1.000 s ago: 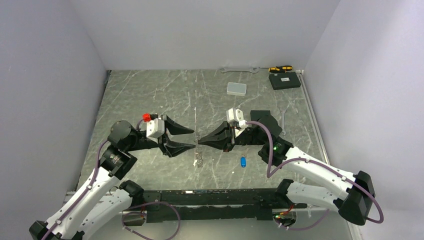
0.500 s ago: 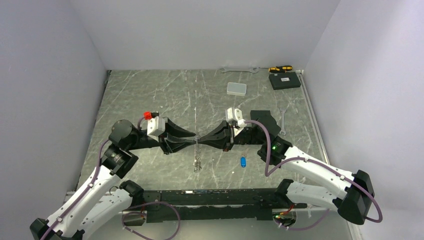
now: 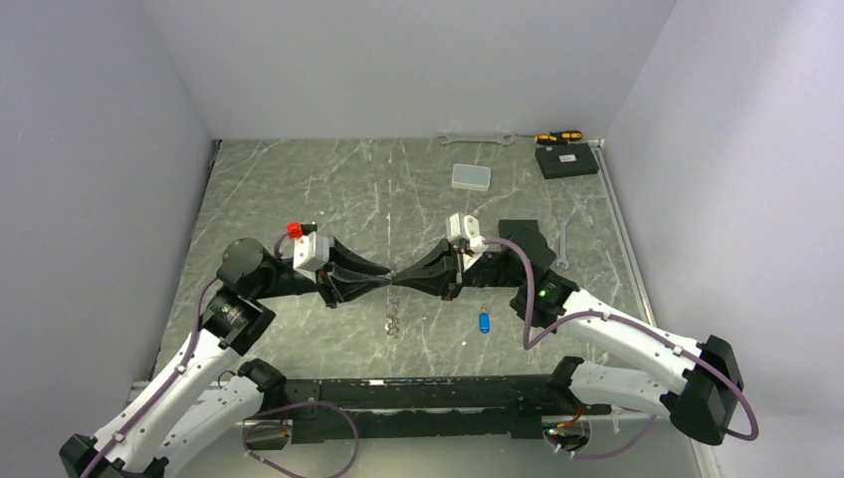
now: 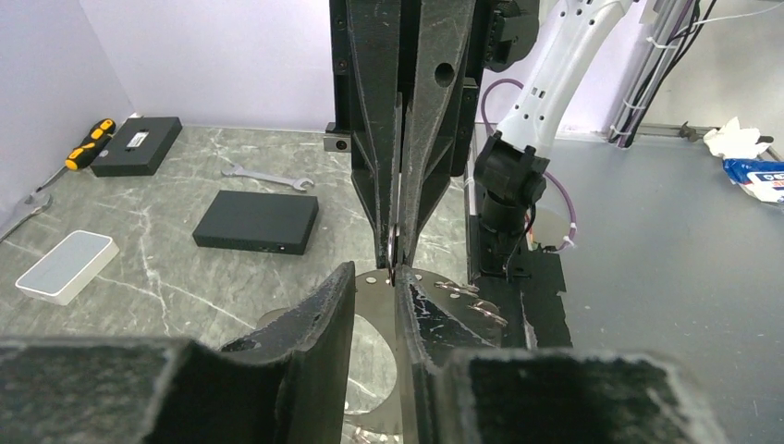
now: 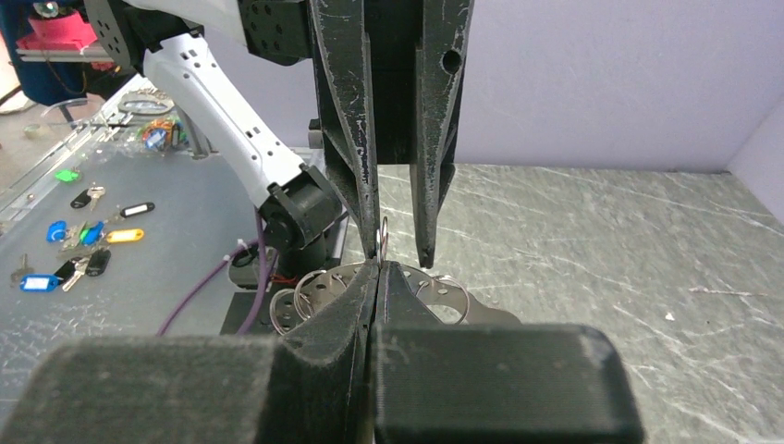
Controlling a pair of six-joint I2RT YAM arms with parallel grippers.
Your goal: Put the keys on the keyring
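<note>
My right gripper (image 3: 399, 280) (image 5: 379, 265) is shut on the keyring (image 5: 383, 240), a thin silvery ring seen edge-on at its tips, held above the table. My left gripper (image 3: 385, 282) (image 4: 375, 276) is open and meets it tip to tip. The keyring (image 4: 395, 259) sits just inside one left finger (image 4: 414, 301). The blue-headed key (image 3: 485, 323) lies on the table to the right of the tips. A small silvery perforated metal piece (image 3: 391, 321) with several rings hangs under the tips. I cannot pick out the plain silvery key.
A white box (image 3: 470, 177) lies at the back centre. A black box (image 3: 566, 161), a screwdriver (image 3: 557, 136) and a wrench (image 3: 478, 139) lie along the back wall. Another black box (image 4: 256, 222) and a wrench (image 3: 563, 245) lie by the right arm.
My left gripper has narrowed its jaws, so its tips now meet the right gripper's tips. The right gripper has shifted slightly left, still shut on the keyring.
</note>
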